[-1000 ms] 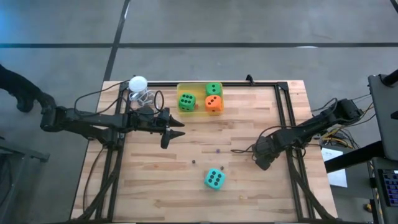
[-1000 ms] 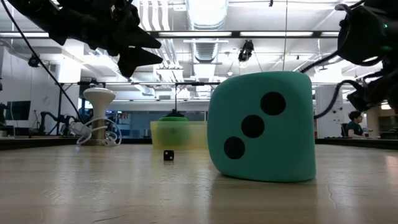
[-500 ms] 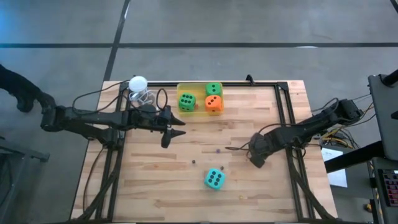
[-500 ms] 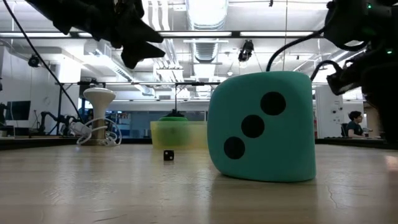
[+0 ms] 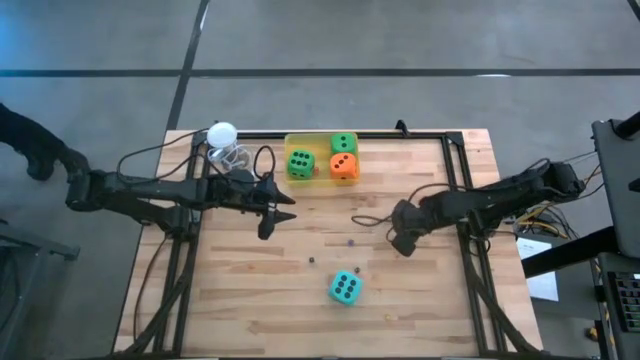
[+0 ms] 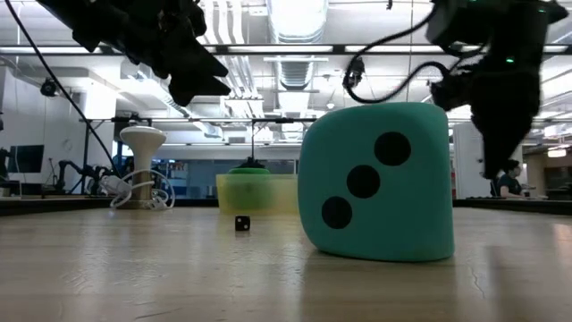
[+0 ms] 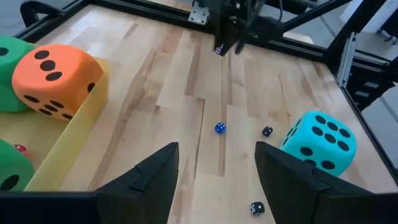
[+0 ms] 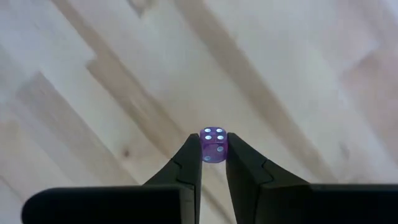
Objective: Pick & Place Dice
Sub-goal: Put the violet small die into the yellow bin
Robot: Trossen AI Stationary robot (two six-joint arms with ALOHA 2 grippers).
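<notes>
The right gripper (image 5: 399,243) hangs over the right half of the table (image 5: 420,300), and its 2 fingers (image 8: 186,163) are pressed on a small purple die (image 8: 213,145) held between the tips, above the bare wood. The left gripper (image 5: 268,207) is over the left part of the table, near the far edge, with its fingers (image 7: 155,177) spread wide and nothing between them.

A yellow tray (image 5: 320,181) sits at the far edge, near the middle. In it lie 2 green dice (image 5: 300,163) and 1 orange die (image 5: 343,166); the second green one (image 5: 343,143) is behind the orange one, toward the far edge. The teal die (image 5: 345,288) rests on the wood near the front edge, about in the middle, well apart from both grippers. Some tiny dice also lie on the wood, among them a blue one (image 7: 219,128) and a dark one (image 7: 267,131). A white round-topped stand stands at the far left corner, beside a coil of cable (image 5: 232,156).
</notes>
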